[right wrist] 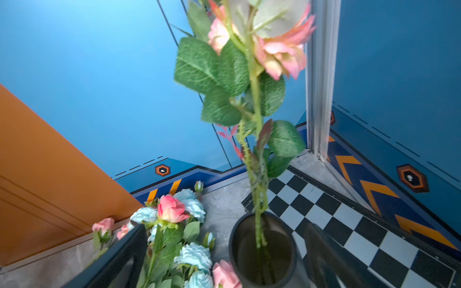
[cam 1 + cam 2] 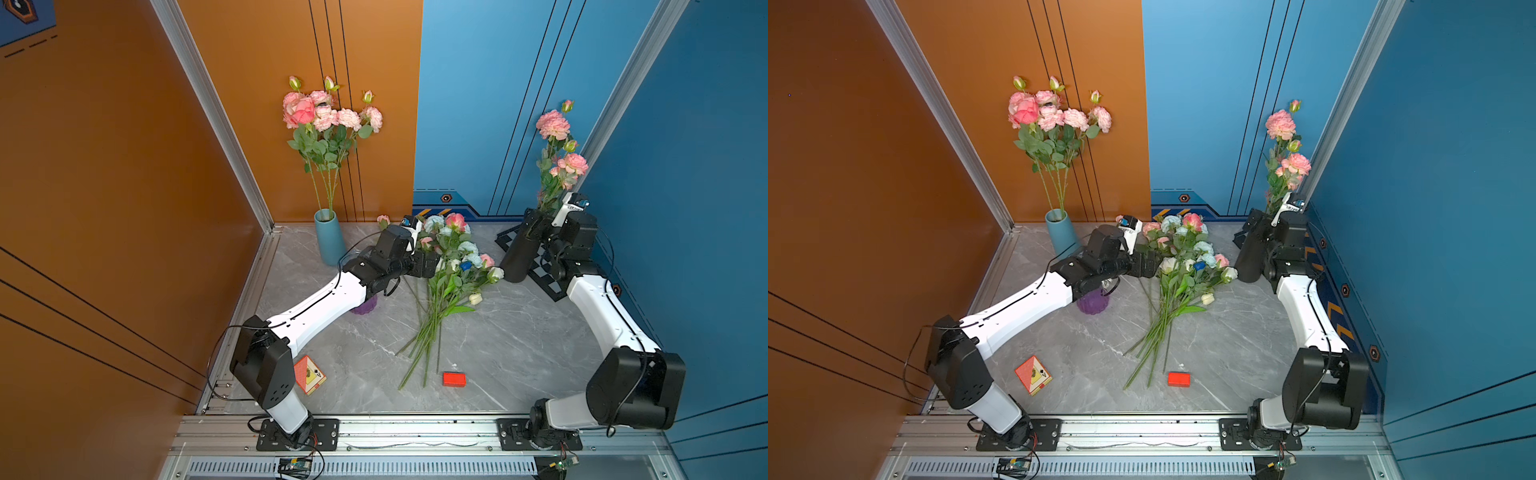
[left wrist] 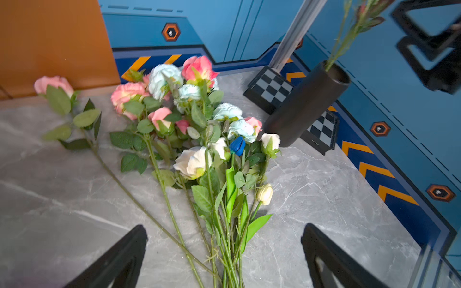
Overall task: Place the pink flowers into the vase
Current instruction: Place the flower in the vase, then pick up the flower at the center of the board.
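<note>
Left end effector (image 3: pixel 224 256) is spread wide, nothing between the fingers, hovering over the mixed bunch lying flat on the worktop (image 2: pixel 519 353). Right end effector (image 1: pixel 224 259) is also released, sitting at the black vase (image 2: pixel 519 253) beside the pink stem (image 1: pixel 254 139) standing in it; the fingers do not touch that stem.

Pink flowers: several upright in the blue vase (image 2: pixel 328 241), one spray in the black vase, the rest (image 3: pixel 129 96) mixed with pale blue (image 3: pixel 164 77) and white (image 3: pixel 192 162) heads in the pile. A single pink rose stem (image 3: pixel 53 84) lies a bit apart from the bunch.

Key geometry: in the left wrist view the stems run lengthwise away from the end effector, cut ends nearest, heads far. Left arm is clearly nearer. My read: the fingers need to straddle one pink stem across its axis.
</note>
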Available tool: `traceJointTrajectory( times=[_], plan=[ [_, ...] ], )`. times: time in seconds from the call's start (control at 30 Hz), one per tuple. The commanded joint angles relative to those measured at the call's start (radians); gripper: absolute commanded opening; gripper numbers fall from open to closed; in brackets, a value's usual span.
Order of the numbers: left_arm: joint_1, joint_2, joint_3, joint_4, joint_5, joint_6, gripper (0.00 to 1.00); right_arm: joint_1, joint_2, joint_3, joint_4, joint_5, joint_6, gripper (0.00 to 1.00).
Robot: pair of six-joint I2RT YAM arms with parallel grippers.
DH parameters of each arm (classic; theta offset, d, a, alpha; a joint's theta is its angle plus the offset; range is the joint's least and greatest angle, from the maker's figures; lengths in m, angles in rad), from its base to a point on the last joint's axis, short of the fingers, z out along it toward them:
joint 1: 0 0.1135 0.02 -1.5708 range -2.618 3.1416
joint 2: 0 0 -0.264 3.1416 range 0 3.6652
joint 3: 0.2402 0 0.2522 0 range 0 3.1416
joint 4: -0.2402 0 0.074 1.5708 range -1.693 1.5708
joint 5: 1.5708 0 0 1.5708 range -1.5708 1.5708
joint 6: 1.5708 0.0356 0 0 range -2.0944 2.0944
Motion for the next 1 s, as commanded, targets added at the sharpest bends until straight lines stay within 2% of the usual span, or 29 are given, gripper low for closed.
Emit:
traceJointTrajectory(
  times=[0.0, 0.23, 0.5, 0.77, 0.97],
  plan=[
    [-0.025, 0.032, -0.002, -0.097, -0.082, -0.164, 0.99, 0.060, -0.068, -0.042, -0.026, 0.026, -0.004, 1.00],
    [-0.068, 0.108, -0.040, -0.108, -0.098, -0.448, 0.99, 0.190, -0.113, -0.061, -0.070, 0.052, -0.077, 1.00],
    [-0.105, 0.150, -0.089, -0.125, -0.140, -0.678, 0.99, 0.240, -0.119, -0.084, -0.084, 0.054, -0.109, 1.00],
    [-0.099, 0.206, -0.115, -0.136, -0.144, -0.807, 0.99, 0.241, -0.113, -0.100, -0.062, 0.040, -0.092, 1.00],
    [-0.089, 0.247, -0.099, -0.134, -0.187, -0.914, 0.88, 0.245, -0.109, -0.110, -0.048, 0.021, -0.071, 1.00]
  ],
)
